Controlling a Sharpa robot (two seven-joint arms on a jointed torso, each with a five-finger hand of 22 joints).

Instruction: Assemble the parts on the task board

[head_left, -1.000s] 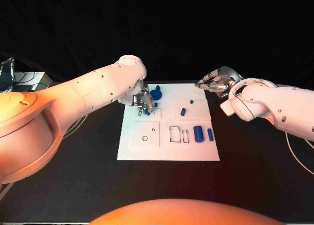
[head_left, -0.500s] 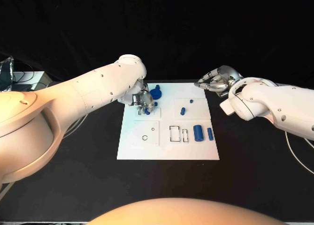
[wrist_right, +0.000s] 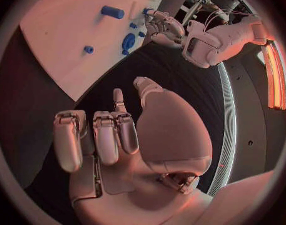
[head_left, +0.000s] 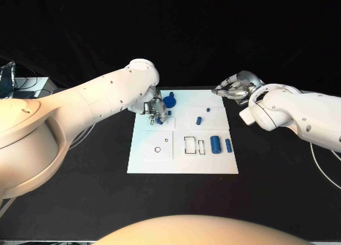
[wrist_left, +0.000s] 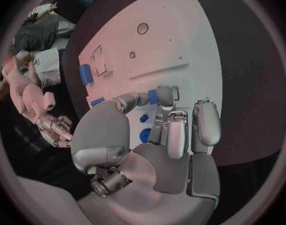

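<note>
The white task board [head_left: 183,162] lies mid-table. My left hand [head_left: 155,108] hangs over its far left part. Its thumb and a finger pinch a small blue part [wrist_left: 149,98] that stands on the board [wrist_left: 180,40], seen below the fingers as a blue part [head_left: 160,121] from the head. A large round blue part [head_left: 168,100] stands just beyond the hand. Two small blue pegs [head_left: 199,121] and two blue cylinders [head_left: 215,145] lie on the right half. My right hand [head_left: 234,88] hovers off the far right corner, fingers [wrist_right: 96,137] curled in, holding nothing.
The board carries a rectangular recess [head_left: 190,145] and a ring-shaped hole [head_left: 157,150] on its near half. A clear bag and boxes [head_left: 16,81] sit at the table's far left. Black tabletop surrounds the board.
</note>
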